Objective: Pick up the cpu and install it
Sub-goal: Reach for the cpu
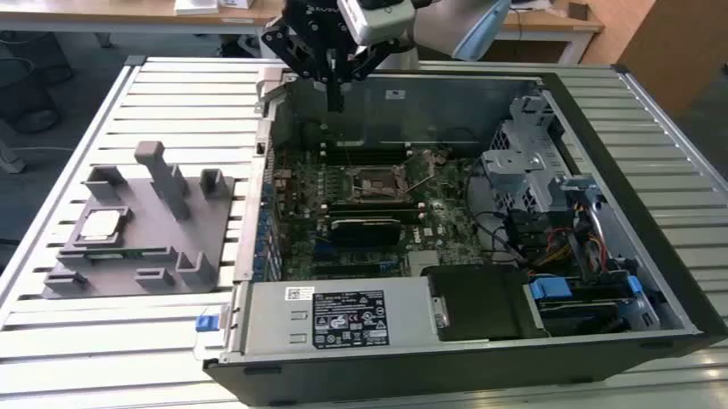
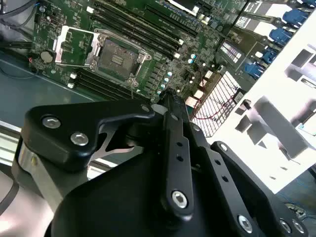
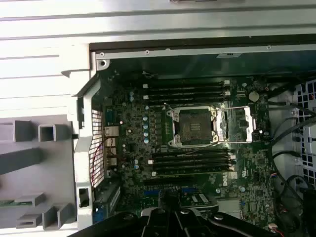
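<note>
The cpu (image 1: 101, 225), a small silvery square chip, lies flat on the grey tray (image 1: 148, 243) at the exterior view's left, outside the computer case. My gripper (image 1: 336, 104) hangs over the case's far wall, well away from the chip, its black fingers pressed together with nothing between them. The open dark socket (image 1: 374, 182) sits in the middle of the green motherboard, its metal frame swung back. Both wrist views show the socket (image 3: 195, 126) (image 2: 116, 59) with its frame open beyond my shut gripper (image 2: 170, 95).
The open case (image 1: 637, 281) holds a drive cage (image 1: 534, 162), cables (image 1: 557, 247) and a power supply (image 1: 341, 315) near the front. Memory sticks (image 3: 190, 163) flank the socket. Upright posts (image 1: 165, 175) rise from the tray, and a thin green strip (image 1: 108, 255) lies near the chip.
</note>
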You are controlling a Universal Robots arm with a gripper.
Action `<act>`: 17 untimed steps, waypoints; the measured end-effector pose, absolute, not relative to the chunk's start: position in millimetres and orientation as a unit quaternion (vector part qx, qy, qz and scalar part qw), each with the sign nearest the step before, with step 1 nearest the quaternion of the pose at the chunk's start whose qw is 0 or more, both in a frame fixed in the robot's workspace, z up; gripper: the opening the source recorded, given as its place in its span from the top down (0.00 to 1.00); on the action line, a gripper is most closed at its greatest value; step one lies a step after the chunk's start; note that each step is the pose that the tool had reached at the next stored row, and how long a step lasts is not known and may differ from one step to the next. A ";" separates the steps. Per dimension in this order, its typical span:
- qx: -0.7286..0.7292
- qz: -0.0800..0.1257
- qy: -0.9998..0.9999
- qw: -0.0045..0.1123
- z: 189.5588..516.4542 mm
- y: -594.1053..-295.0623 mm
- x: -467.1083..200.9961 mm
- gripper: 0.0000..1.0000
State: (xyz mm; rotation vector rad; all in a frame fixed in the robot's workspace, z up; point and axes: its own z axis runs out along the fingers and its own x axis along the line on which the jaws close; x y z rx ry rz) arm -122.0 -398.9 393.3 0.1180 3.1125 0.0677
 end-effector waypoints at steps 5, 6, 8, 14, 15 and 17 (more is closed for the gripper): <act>0.038 0.022 0.999 0.013 393.3 -398.9 -122.0 0.89; 0.038 0.022 0.999 0.013 393.3 -398.9 -122.0 0.89; 0.038 0.022 0.999 0.013 393.3 -398.9 -122.5 0.89; 0.038 0.022 0.999 0.013 393.3 -399.0 -124.6 0.89; 0.038 0.022 0.999 0.013 393.3 -398.9 -125.1 0.89; 0.038 0.022 0.999 0.013 393.3 -398.9 -125.8 0.89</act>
